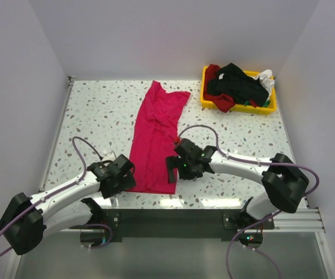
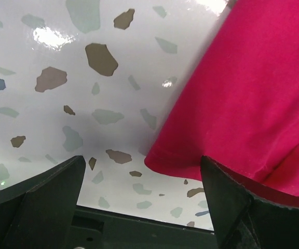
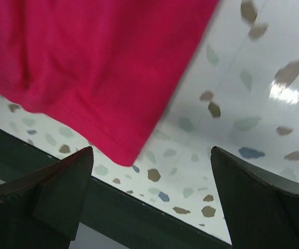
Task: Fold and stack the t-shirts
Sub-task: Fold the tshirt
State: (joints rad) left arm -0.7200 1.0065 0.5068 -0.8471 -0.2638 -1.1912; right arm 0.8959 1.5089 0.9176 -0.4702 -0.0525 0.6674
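We saw left gripper (image 2: 141,162), right gripper (image 3: 152,151) agape at hem corners of crimson-pink cloth t-shirt (image 1: 156,136) | needed: level pinch, perhaps through doubled layers

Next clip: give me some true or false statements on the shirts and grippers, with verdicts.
The pink shirt lies on the table. True.
The left gripper is shut on the shirt's hem. False: it is open, and the hem corner is ungripped.
The yellow bin holds other shirts. True.
The right gripper hangs over the bin. False: it is open at the pink shirt's near corner.
A black shirt lies spread on the table. False: the black shirt is in the bin.
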